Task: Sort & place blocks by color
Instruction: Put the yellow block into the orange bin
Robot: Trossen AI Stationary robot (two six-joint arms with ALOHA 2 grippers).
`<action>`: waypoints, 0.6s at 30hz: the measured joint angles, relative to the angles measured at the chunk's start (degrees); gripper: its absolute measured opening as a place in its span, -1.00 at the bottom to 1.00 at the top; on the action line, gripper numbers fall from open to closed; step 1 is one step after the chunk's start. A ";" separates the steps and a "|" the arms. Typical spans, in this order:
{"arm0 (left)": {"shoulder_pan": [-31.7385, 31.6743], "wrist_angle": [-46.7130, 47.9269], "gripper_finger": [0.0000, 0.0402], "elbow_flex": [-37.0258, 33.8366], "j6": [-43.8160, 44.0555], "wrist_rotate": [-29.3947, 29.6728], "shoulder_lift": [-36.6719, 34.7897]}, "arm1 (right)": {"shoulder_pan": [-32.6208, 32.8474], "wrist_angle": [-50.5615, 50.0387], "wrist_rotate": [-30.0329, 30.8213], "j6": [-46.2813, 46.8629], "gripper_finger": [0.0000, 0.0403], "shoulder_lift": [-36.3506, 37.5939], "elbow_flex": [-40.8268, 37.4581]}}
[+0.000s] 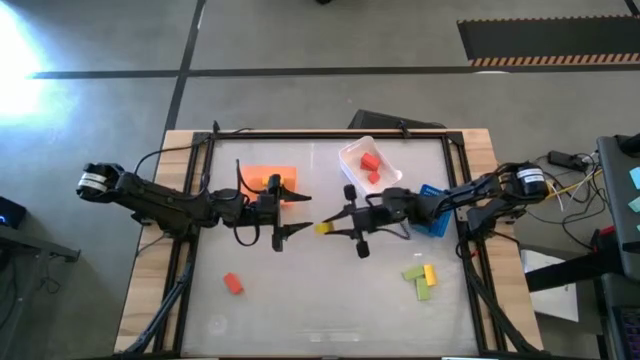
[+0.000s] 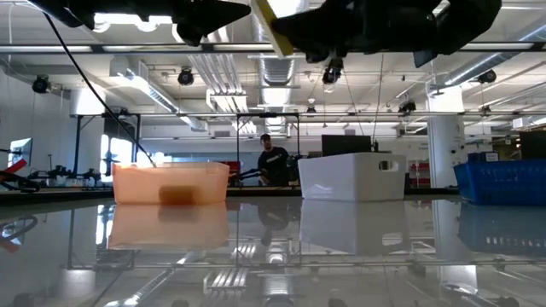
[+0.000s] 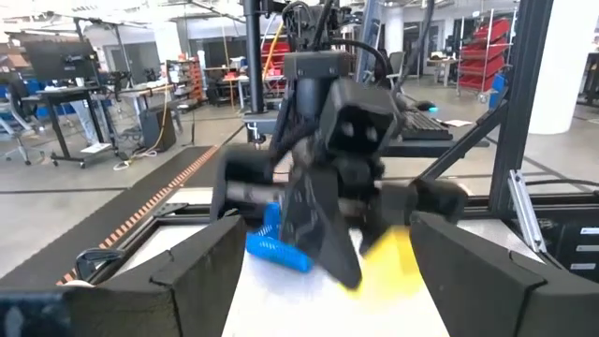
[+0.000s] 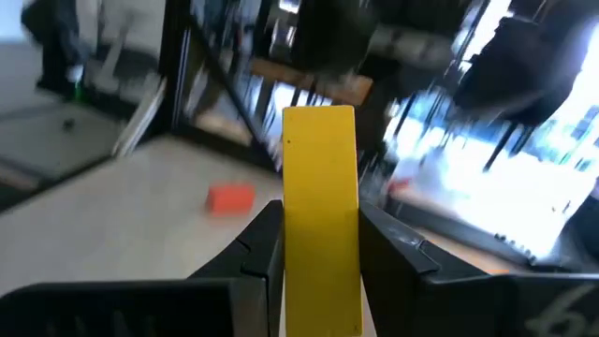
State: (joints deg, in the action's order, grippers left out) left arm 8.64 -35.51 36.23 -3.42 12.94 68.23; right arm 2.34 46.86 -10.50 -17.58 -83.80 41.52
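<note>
My right gripper (image 1: 332, 226) hovers over the table's middle, shut on a yellow block (image 1: 323, 228). My left gripper (image 1: 298, 214) faces it from the left, open, a short way from the block and touching nothing. In the left wrist view the block (image 3: 391, 258) shows beyond my open fingers. A red block (image 1: 233, 284) lies flat on the near left of the table. Two light green blocks (image 1: 417, 279) and a yellow one (image 1: 430, 273) lie near right. Red blocks (image 1: 371, 166) sit in the white bin. My right gripper pinches the yellow block by its rear part (image 4: 320, 245) between the two fingers. The fingers come level from the table's right and lie along the block, whose free end (image 4: 319, 126) sticks out ahead of them. It is lifted clear of the table (image 2: 266, 26).
An orange bin (image 1: 262, 176) stands far left of centre, a white bin (image 1: 352, 152) far centre, and a blue bin (image 1: 436, 226) lies under my right arm. A person (image 2: 273, 164) stands in the room beyond. Bare table spreads along the near edge.
</note>
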 joint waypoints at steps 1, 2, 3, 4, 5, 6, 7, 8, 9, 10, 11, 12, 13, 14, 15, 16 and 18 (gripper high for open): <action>0.00 0.00 0.41 -0.02 0.00 -0.01 0.00 | -0.03 2.69 0.01 0.02 -0.56 0.22 -0.82; 0.00 -0.03 0.41 -0.02 0.00 -0.01 0.00 | -0.17 5.57 0.00 0.09 -0.56 0.44 -1.63; 0.00 -0.02 0.41 -0.02 0.00 -0.01 0.00 | -0.32 8.83 0.00 0.70 -0.56 0.61 -2.40; 0.00 -0.08 0.41 -0.02 0.00 -0.01 0.00 | -0.52 11.80 0.00 1.67 -0.56 0.67 -3.10; 0.00 -0.28 0.41 -0.02 0.00 -0.01 0.00 | -0.76 14.92 0.01 2.53 -0.56 0.64 -3.71; 0.00 -0.72 0.41 -0.02 0.00 -0.01 0.18 | -0.97 17.91 0.25 3.49 -0.56 0.45 -4.24; 0.00 -1.90 0.41 -0.02 0.00 -0.01 0.70 | -1.26 20.18 0.65 4.57 -0.56 0.37 -4.72; 0.00 -3.59 0.41 -0.02 0.00 -0.03 1.39 | -1.41 21.83 1.35 5.04 -0.56 0.20 -5.07; 0.00 -5.32 0.41 -0.03 -0.02 -0.17 2.27 | -1.59 22.80 1.86 5.49 -0.56 -0.02 -5.16; 0.00 -7.57 0.41 -0.04 -0.02 -0.40 3.29 | -1.70 23.26 2.17 5.75 -0.56 -0.28 -5.16; 0.00 -9.84 0.41 -0.02 -0.04 -0.44 4.44 | -1.72 23.28 2.39 6.03 -0.56 -0.36 -5.17; 0.00 -11.67 0.41 0.11 -0.05 -0.42 5.66 | -1.71 23.29 2.68 6.04 -0.56 -0.39 -5.21; 0.00 -13.32 0.41 0.17 -0.18 -0.43 6.75 | -1.63 23.38 2.92 6.03 -0.56 -0.44 -5.22; -0.08 -15.17 0.41 0.17 -0.46 -0.42 7.96 | -1.63 23.91 2.99 6.01 -0.56 -0.65 -5.22; -0.24 -17.48 0.41 0.34 -0.76 -0.42 9.32 | -1.63 23.97 2.99 6.03 -0.56 -0.65 -5.22; -0.30 -19.74 0.41 0.49 -1.39 -0.44 10.56 | -1.63 23.85 2.96 6.05 -0.56 -0.66 -5.22; -0.37 -24.39 0.41 0.65 -2.22 -0.42 12.98 | -1.63 23.74 2.96 6.01 -0.56 -0.76 -5.22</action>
State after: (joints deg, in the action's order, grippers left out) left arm 8.27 -59.90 36.88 -5.64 12.51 81.21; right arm 0.71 70.60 -7.54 -11.57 -84.56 36.29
